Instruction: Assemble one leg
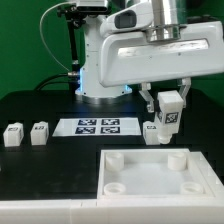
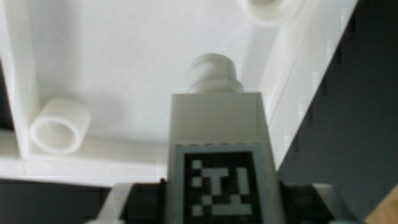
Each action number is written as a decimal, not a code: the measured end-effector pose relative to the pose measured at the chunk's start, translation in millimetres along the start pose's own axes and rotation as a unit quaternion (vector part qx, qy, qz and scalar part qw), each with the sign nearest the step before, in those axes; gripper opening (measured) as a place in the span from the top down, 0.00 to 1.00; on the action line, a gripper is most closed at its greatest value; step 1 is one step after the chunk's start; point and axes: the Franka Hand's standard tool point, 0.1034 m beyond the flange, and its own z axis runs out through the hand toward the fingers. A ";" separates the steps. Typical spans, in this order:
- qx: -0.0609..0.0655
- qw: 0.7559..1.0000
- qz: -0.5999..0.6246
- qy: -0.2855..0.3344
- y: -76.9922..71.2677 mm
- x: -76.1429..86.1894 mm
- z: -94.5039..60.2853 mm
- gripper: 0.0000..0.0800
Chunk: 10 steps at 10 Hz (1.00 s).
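My gripper [image 1: 168,104] is shut on a leg [image 1: 170,112], a small white block with a black-and-white tag on its face. It holds the leg in the air above the far right part of the white square tray [image 1: 140,184]. In the wrist view the held leg [image 2: 217,140] stands out between the fingers [image 2: 135,204], and its threaded tip points toward the tray [image 2: 125,60]. A round corner socket [image 2: 61,126] shows beside the leg. A second leg [image 1: 155,133] stands on the table just behind the tray, under the gripper.
Two more legs [image 1: 13,135] [image 1: 40,132] stand at the exterior view's left. The marker board [image 1: 98,126] lies flat in the middle. The robot base [image 1: 100,60] stands behind it.
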 end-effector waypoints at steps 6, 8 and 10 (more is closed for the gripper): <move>-0.005 0.998 -0.001 0.055 11.9 52.3 15.7 0.64; -0.004 0.999 -0.001 0.053 11.4 50.7 17.4 0.64; 0.000 0.999 -0.003 0.047 5.1 46.9 28.3 0.64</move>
